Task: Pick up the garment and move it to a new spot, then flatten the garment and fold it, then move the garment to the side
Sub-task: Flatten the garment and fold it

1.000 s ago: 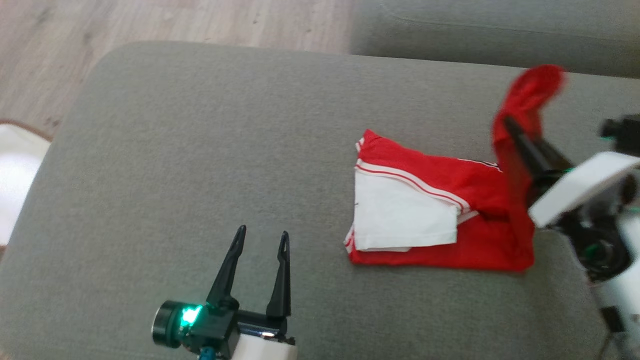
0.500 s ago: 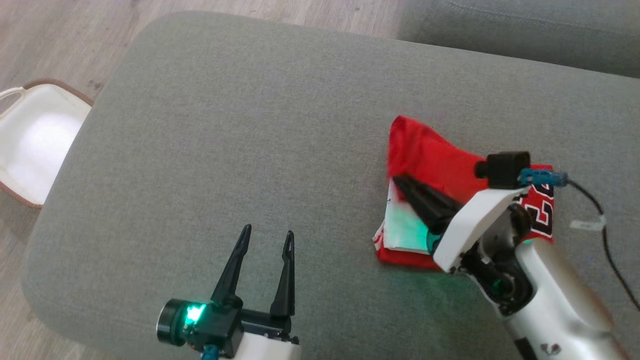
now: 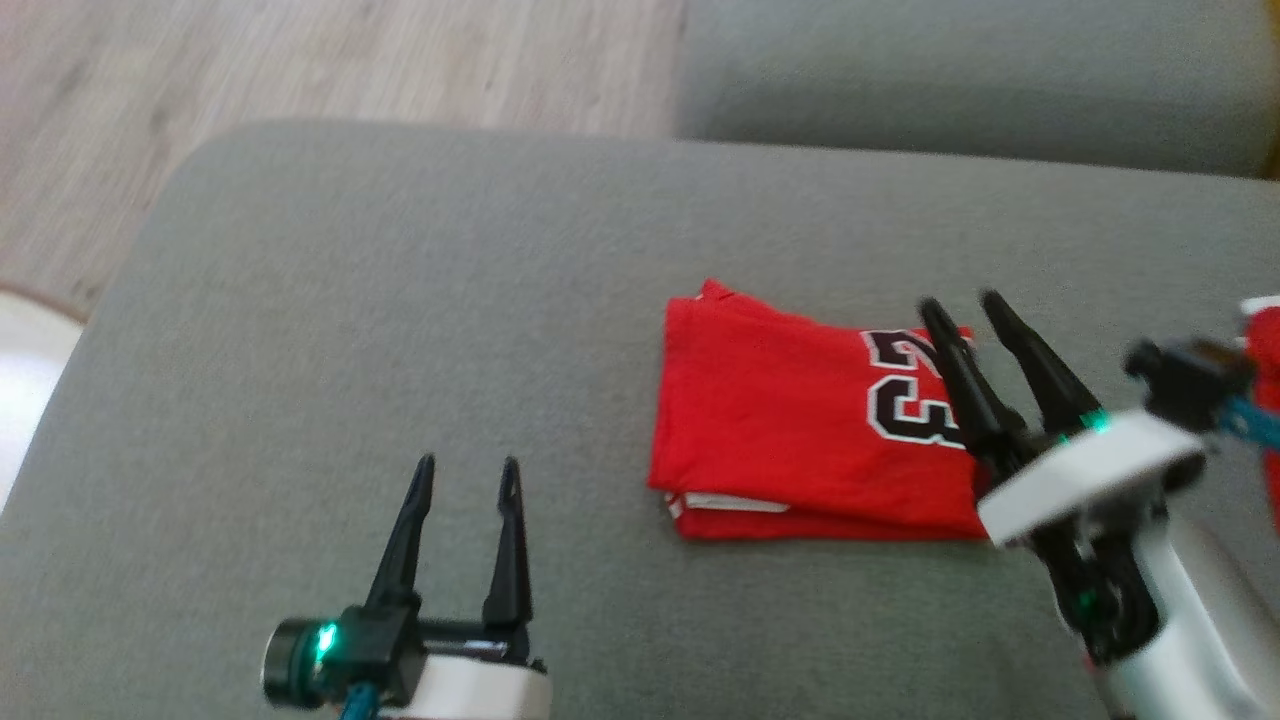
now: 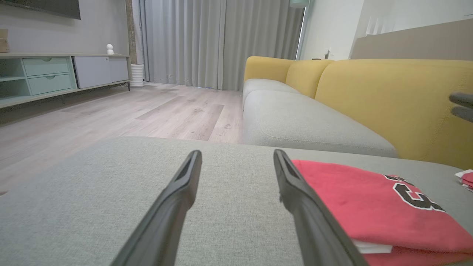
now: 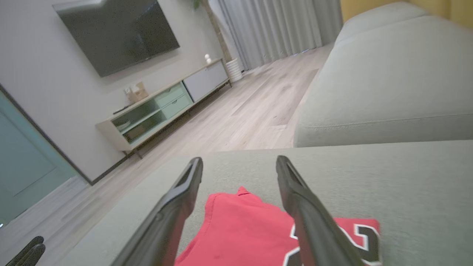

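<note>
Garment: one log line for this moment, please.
garment folded on grey cushion | right tool open over its numbered end, holding nothing | left tool open, apart from garment | pending: move aside

Place: a home living room.
Seating: yellow-backed sofa (image 4: 388, 99) with grey seats, two o'clock in the left wrist view; grey ottoman (image 3: 400, 300) before it.
Screen: wall-mounted television (image 5: 118, 33), eleven o'clock in the right wrist view.
Storage: low sideboard (image 5: 162, 107) with pale green drawers beneath it.
Window side: floor-length grey curtains (image 4: 221, 40), twelve o'clock in the left wrist view.
Floor: pale wood planks (image 4: 147, 114).
</note>
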You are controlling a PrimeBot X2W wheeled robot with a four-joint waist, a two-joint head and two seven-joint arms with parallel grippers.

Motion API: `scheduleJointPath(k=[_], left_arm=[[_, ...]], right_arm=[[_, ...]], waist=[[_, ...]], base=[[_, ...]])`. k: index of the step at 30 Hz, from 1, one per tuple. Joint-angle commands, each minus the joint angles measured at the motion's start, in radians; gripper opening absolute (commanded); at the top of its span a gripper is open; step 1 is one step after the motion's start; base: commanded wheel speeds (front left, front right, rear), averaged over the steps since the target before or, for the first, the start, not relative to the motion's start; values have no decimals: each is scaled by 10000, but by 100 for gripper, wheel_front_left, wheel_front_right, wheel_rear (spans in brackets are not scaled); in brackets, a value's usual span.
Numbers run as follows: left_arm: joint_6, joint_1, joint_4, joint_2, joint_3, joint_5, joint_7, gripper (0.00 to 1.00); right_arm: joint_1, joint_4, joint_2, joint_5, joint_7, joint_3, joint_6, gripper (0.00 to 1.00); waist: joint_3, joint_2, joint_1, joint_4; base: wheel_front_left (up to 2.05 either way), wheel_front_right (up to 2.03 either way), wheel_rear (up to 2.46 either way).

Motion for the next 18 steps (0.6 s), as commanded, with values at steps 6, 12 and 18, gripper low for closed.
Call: scheduleJointPath(k=[6,12,18], left_arm=[[14,337,-197,-11,715,-48,-93,100],[-15,785,-249,50,1002,73,-93,100],[-65,1383,-314,97,1290,337,-93,100]], right_arm=[[1129,-188,89,-457,-1708,-734,37,100],[2341,252,67,-1652,-3033,-1059,37,100],[3226,362,195,-3369,-3402,-1291,37,100]], waist=[[-1003,0,0,-1117],[-1358,0,0,-1560],[-1632,0,0,-1660]], base=[[0,0,0],[0,0,0],[0,0,0]])
